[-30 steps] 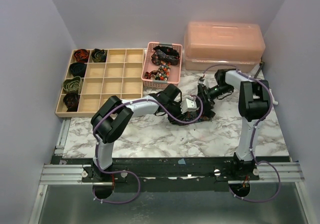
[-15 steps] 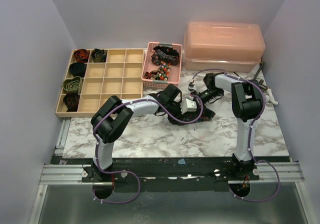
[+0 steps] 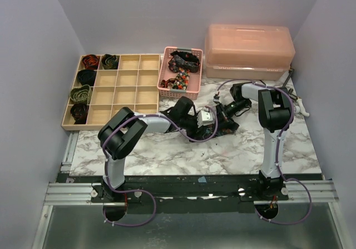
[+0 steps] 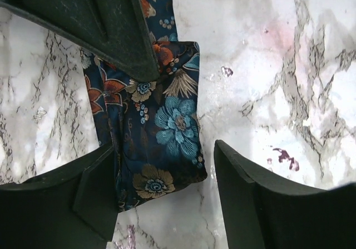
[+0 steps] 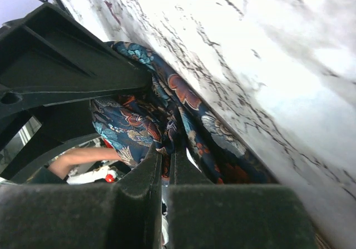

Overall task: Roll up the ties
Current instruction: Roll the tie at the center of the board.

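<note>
The navy floral tie (image 4: 172, 121) is laid mid-way across the marble table (image 3: 167, 154), just near of the pink basket (image 3: 163, 76). A fold is pinched by the clenched right gripper (image 5: 165, 160). The left gripper (image 4: 165, 149) is held released, its fingers spread over the tie.

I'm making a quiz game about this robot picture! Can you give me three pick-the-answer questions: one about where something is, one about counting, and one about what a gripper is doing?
1. Where does the floral tie lie? A on the floor; B on the marble table; C on a shelf.
2. How many rolled ties sit in the wooden tray? A two; B nine; C five.
3. The left gripper is: A open; B shut tight; C out of view.
Answers: B, its fabric lies on the marble; C, five compartments on the tray's left side hold coils; A, its jaws stand apart around the tie.
</note>
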`<state>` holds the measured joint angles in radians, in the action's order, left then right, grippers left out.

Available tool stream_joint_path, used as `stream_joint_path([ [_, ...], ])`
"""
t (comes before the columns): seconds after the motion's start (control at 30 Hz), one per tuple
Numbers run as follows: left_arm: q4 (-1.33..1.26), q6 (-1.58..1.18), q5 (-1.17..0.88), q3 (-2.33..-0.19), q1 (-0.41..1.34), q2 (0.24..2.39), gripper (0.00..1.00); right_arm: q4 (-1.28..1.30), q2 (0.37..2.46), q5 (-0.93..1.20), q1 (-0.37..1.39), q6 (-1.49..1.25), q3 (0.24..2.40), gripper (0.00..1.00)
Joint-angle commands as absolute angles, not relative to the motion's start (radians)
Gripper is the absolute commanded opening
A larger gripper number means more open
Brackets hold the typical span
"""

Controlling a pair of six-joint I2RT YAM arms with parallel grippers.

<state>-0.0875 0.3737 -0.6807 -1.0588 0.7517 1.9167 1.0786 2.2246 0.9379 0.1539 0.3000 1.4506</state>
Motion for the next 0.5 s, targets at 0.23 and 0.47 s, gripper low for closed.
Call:
stream_joint_path([
  [0.23, -0.63, 0.082, -0.739, -0.955, 0.74, 1.998, 0.67, 0.879, 2.256, 0.661, 0.133, 0.343, 1.394, 0.0],
  [0.47, -0.515, 0.039, -0.668, -1.01, 0.784, 2.033, 0.51, 0.839, 2.232, 0.689, 0.133, 0.303, 1.371, 0.0],
])
